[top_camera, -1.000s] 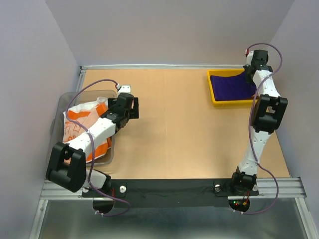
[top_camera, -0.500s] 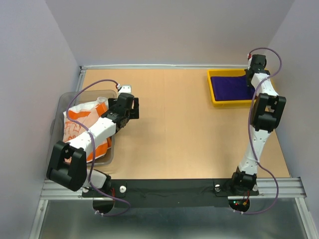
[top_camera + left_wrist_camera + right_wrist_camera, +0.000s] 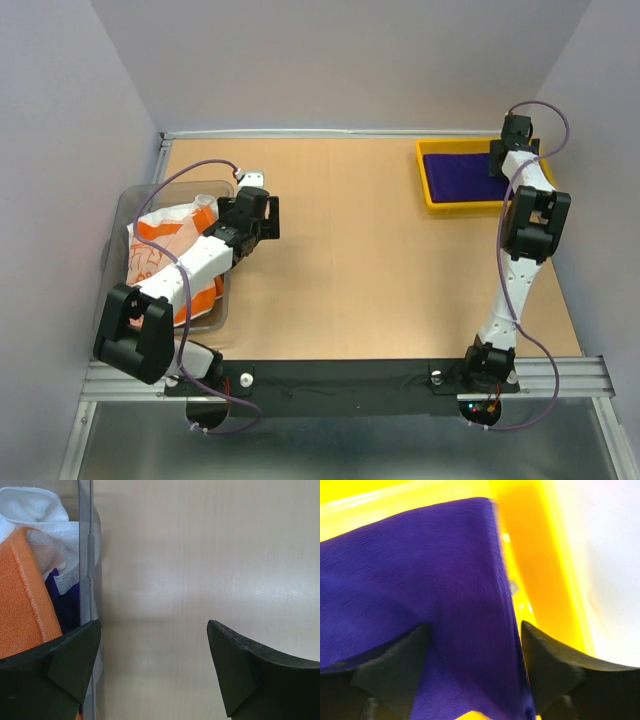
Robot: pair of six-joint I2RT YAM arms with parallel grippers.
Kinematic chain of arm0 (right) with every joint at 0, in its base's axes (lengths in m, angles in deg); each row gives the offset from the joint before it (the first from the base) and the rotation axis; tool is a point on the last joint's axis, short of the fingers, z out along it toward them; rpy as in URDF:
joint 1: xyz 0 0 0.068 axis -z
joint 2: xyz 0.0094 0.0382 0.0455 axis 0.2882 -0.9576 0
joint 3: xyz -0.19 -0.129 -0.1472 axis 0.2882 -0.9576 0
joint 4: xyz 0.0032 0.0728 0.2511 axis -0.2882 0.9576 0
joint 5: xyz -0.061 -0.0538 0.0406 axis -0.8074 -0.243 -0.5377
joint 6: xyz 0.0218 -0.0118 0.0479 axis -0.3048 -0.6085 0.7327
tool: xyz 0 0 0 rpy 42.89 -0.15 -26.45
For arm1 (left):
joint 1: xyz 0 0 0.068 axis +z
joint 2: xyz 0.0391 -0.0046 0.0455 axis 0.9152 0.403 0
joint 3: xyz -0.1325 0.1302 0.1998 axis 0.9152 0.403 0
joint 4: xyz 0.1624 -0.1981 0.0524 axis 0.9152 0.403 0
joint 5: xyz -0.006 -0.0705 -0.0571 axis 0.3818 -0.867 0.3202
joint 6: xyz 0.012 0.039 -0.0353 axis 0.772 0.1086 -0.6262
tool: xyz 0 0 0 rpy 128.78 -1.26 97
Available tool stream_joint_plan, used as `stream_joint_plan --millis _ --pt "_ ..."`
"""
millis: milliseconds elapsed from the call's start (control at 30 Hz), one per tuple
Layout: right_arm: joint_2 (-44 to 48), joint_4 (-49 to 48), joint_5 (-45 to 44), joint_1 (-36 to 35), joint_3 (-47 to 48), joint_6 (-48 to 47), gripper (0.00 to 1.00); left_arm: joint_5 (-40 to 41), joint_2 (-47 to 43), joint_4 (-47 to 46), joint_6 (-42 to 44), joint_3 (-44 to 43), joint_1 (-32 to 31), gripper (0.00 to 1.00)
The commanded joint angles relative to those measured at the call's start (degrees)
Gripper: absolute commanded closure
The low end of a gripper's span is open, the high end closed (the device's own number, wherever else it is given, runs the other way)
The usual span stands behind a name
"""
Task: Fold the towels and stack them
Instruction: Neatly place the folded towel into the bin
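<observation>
A deep purple towel (image 3: 458, 172) lies in the yellow tray (image 3: 470, 207) at the back right. My right gripper (image 3: 497, 160) hangs low over its right end. In the right wrist view the jaws stand apart, open, astride a raised fold of the purple towel (image 3: 410, 570), the gripper (image 3: 475, 650) close to the tray's wall (image 3: 535, 570). An orange-and-white patterned towel (image 3: 160, 245) sits crumpled in the clear bin (image 3: 215, 315) at the left. My left gripper (image 3: 268, 215) hovers open over bare table just right of the bin, nothing between its fingers (image 3: 155, 645).
Through the bin wall (image 3: 87, 555) I see an orange towel (image 3: 20, 595), a white terry edge (image 3: 45, 520) and a bit of purple cloth with a label (image 3: 67, 605). Grey walls close in the table on three sides.
My right gripper has gone from shut to open, letting go of the purple towel, and its wrist has shifted slightly toward the front over the tray. The left arm has not moved.
</observation>
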Motion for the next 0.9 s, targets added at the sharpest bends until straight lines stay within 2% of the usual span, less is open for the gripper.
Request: stream_joint_plan --millis 0,100,267,367,500,633,833,867 --pt "4.43 -3.80 -9.66 1.25 2.02 6.39 0.18 0.41 -1.97 -0.92 0.55 -1.53 0.30 0.02" --pt "8.91 -3.89 -13.54 2.30 0.54 11.13 0.14 0.50 -4.08 -0.92 0.55 -1.44 0.30 0.02" --pt "20.05 -3.71 -11.53 2.92 -7.02 13.60 0.09 0.41 -9.52 -0.92 0.37 -0.91 0.30 0.02" --pt "26.56 -3.80 -8.98 2.92 -14.81 18.52 0.02 0.85 -13.83 -1.10 0.20 -0.30 0.30 0.02" --pt "40.18 -3.54 -1.70 2.92 -25.55 23.09 0.00 1.64 -20.24 -1.36 -0.24 0.76 0.39 0.02" --pt "58.69 -2.66 5.25 2.92 -35.75 27.04 0.00 4.18 -29.89 -3.12 -0.77 3.47 0.39 0.01" --pt "82.01 -1.69 17.36 2.92 -49.53 28.11 0.00 8.05 -44.65 -3.91 -2.00 7.87 0.39 0.01" --pt "88.14 -1.52 18.26 2.92 -51.13 28.19 0.00 8.58 -46.69 -3.91 -2.18 9.10 0.39 0.01"
